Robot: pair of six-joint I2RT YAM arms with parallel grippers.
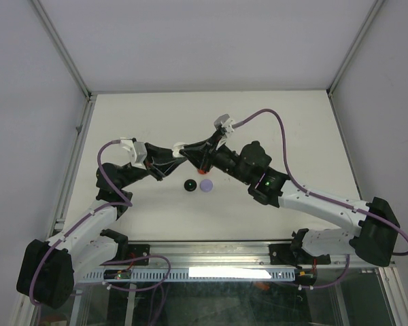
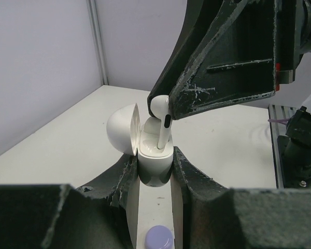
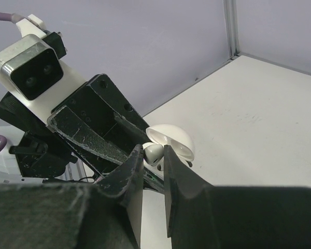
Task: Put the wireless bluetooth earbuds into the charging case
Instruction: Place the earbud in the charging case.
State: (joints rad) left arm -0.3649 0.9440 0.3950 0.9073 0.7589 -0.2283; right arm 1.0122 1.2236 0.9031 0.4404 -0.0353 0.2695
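The left gripper clamps a glossy white case, its lid flipped open at 9 o'clock. The right gripper pinches a white stemmed earbud, stem down in the case's well.

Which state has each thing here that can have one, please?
white charging case: lid open, clamped in left gripper.
white earbud: pinched by right gripper, stem entering the case, not seated.
left gripper: shut on the case.
right gripper: shut on the earbud.
lavender case: on the table, looks closed.
black case: on the table, lid state unclear.
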